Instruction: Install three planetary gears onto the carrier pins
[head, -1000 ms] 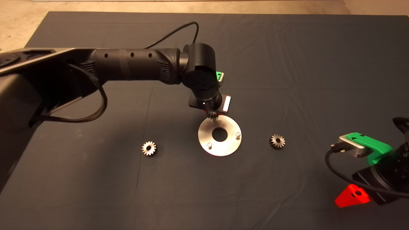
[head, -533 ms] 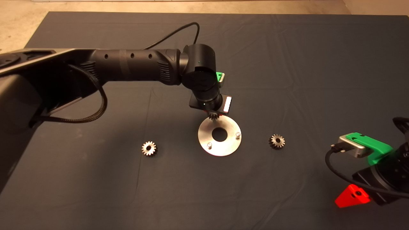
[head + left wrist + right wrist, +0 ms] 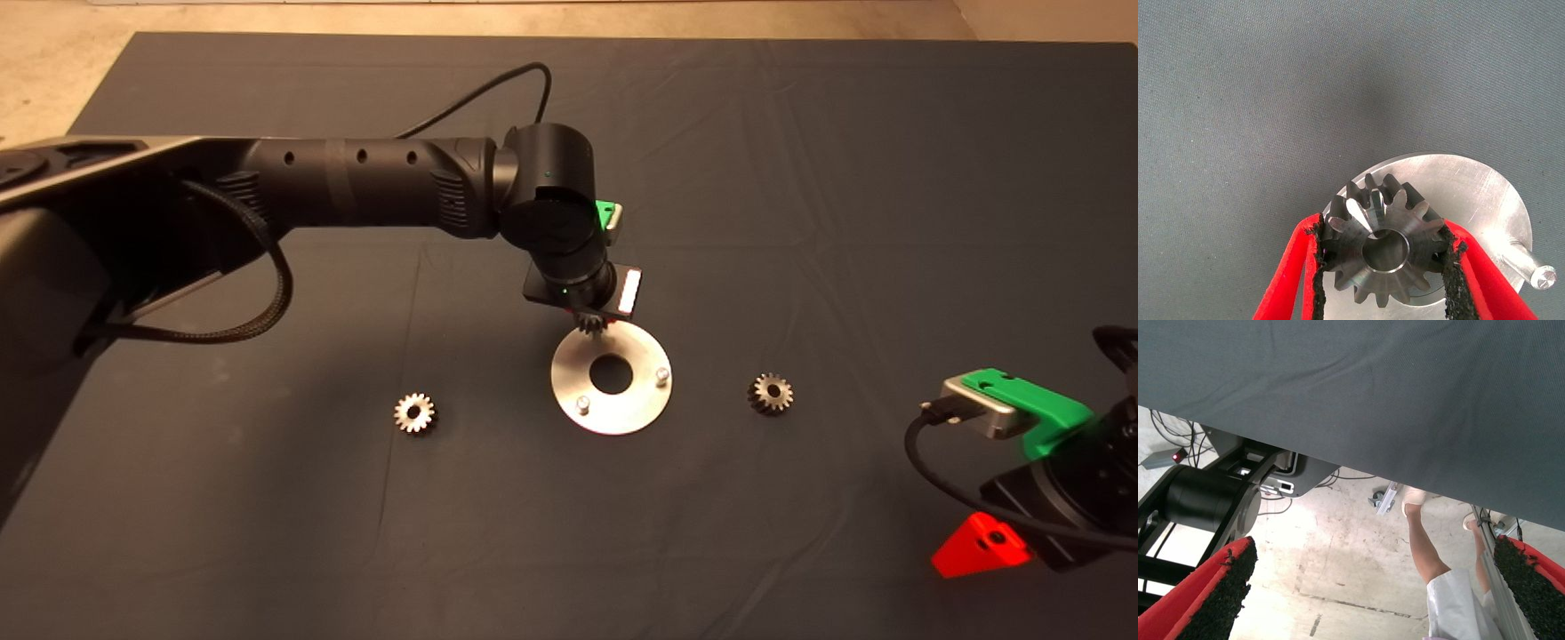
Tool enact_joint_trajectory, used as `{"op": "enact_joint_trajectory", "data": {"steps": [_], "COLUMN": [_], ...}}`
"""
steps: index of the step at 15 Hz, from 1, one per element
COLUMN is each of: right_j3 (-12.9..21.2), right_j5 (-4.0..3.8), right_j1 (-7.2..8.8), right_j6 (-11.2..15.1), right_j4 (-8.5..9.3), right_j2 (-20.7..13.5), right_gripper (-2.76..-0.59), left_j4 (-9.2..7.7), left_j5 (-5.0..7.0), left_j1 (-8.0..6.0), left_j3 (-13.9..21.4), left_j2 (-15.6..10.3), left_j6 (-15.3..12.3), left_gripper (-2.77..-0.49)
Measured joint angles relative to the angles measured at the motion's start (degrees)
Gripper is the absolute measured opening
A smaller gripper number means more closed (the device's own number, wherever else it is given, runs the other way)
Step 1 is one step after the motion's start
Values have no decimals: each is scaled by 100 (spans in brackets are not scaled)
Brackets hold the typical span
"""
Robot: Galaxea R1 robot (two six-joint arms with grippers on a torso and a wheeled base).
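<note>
Presently, item one: held gear, one of three planetary gears, clamped between the black pads of the left end effector, tooth tips pressed into both pads. It sits over the far rim of the disc, directly under the end effector. The left wrist view shows the gear's bore and shiny face; the head view shows only a few teeth below the wrist housing.

Item two: carrier pins. Two upright pins are countable in the head view, the near pin and the right-hand pin, both bare. The left wrist view shows one pin beside the right finger. The third pin lies hidden under the left end effector in every view.

Item three: loose gears, two. One loose gear lies on the dark mat well to the left of the left end effector, the other loose gear well to its right, beyond the disc.

Item four: right end effector, parked at the desk's lower right edge, fingers spread apart. Its wrist view shows the floor beyond the mat, a black machine base and a person's legs.
</note>
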Motion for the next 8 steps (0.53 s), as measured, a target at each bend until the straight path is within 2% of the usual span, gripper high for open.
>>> {"op": "enact_joint_trajectory", "data": {"steps": [8], "right_j3": [0], "right_j5": [0], "right_j1": [0], "right_j6": [0], "right_j4": [0], "right_j2": [-2], "right_gripper": [-71], "left_j4": [2], "left_j5": [4], "left_j1": [0], "left_j3": [60], "left_j2": [33], "left_j6": [-2], "left_gripper": [-235]}}
